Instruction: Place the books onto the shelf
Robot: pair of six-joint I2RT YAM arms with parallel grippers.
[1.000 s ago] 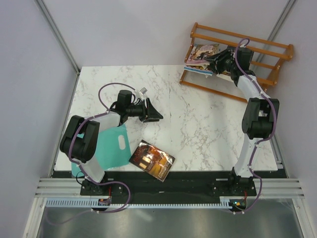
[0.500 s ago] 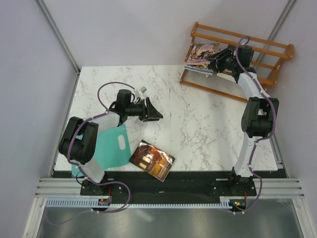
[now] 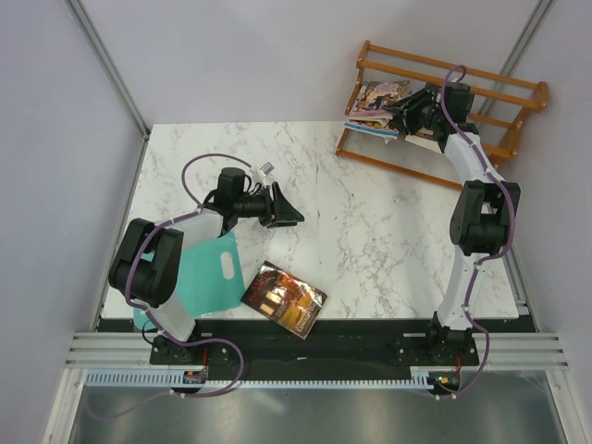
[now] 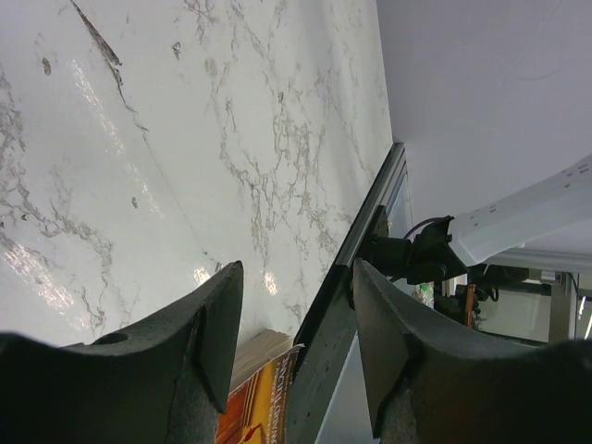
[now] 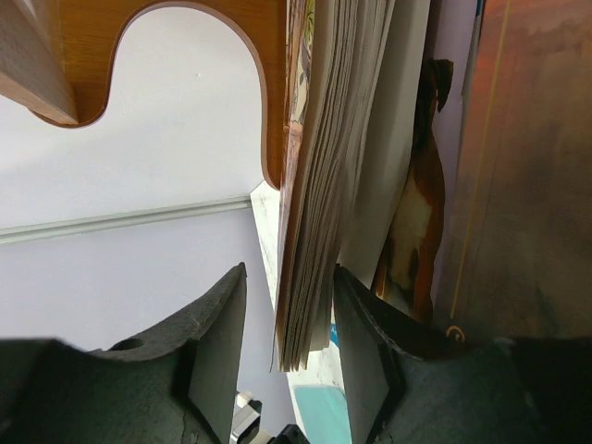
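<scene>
Marble carries one book not yet shelved: the dark red-brown book (image 3: 284, 299) lies flat at the near edge of the surface (image 3: 388, 231), just right of a teal sheet (image 3: 205, 273). Its long axis slants from far-left to near-right. Just beyond it hangs the left claw (image 4: 298, 270), fingers apart and empty, pointing right across the marble. The book sits on the base side of that claw, so a reach for it would likely mean drawing back and tipping down to meet the cover across its short side. The left arm is by far the nearer one.

At the far right corner, the right claw (image 5: 289, 270) is up against the left end of the wooden shelf (image 5: 270, 83). Its fingers stand apart astride the page edge of a paperback (image 5: 314, 185), with a sliver of gap on one side, so the paperback looks loose rather than pinched. A dog-cover book (image 5: 412, 231) stands just beside it on the shelf.
</scene>
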